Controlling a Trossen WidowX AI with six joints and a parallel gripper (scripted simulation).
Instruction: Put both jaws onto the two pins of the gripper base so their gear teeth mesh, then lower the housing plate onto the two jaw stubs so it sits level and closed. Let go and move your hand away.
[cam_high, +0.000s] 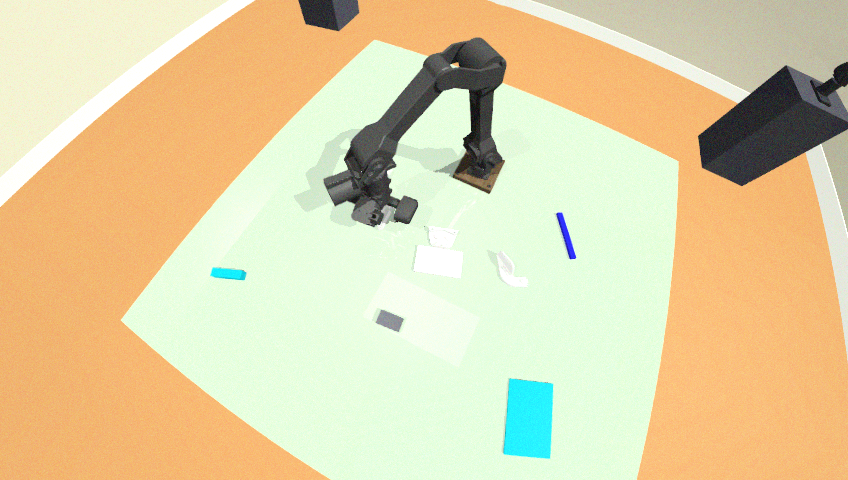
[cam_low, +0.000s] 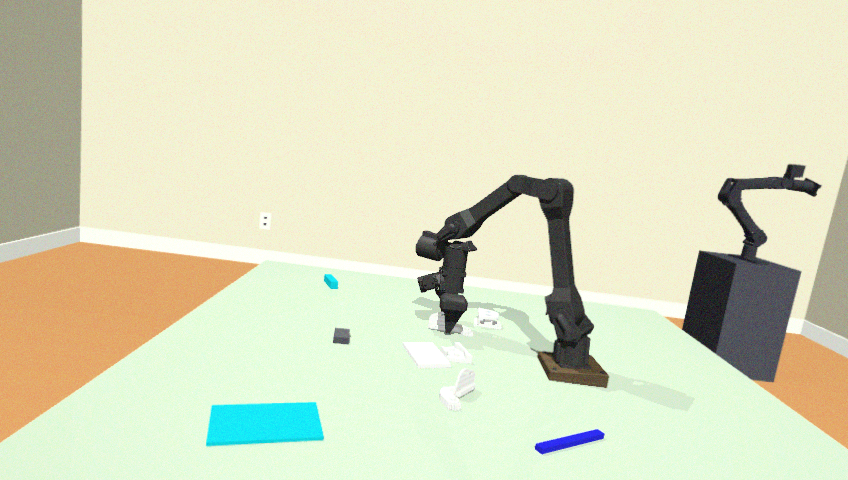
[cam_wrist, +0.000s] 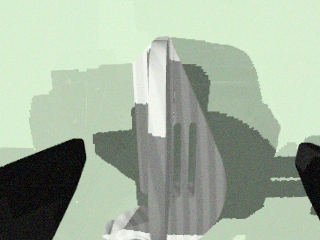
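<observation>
Keep gripper (cam_high: 374, 221) (cam_low: 449, 330) (cam_wrist: 190, 151) centred, fingers wide apart with nothing clamped, over slotted white gear-toothed jaw (cam_high: 384, 217) (cam_low: 436, 322) (cam_wrist: 201, 172) lying between them, square up to its upright face, then close gently, avoiding any tilt.

Far wall: plain cream-yellow wall (cam_low: 357, 107), faintly speckled, running across the exterior view.
Side walls: grey-olive wall (cam_low: 38, 118) at left, a darker strip of wall at far right.
Outlet: small white rectangular socket plate (cam_low: 265, 221) with two dark openings, low on the far wall, left of centre.
Skirting: white flat baseboard (cam_low: 172, 249) along the foot of the walls.
Floor: orange-tan floor (cam_high: 71, 255) (cam_low: 148, 291), fine-grained, around the work surface.
Work surface: pale green flat surface (cam_high: 297, 333) (cam_low: 148, 380), broad, straight-edged.
Pedestal: dark grey box-shaped pedestal (cam_high: 755, 130) (cam_low: 743, 315), right side, beyond the green surface.
Light: bright; soft grey shadows, pale four-sided patch on the green near centre, top view.
</observation>
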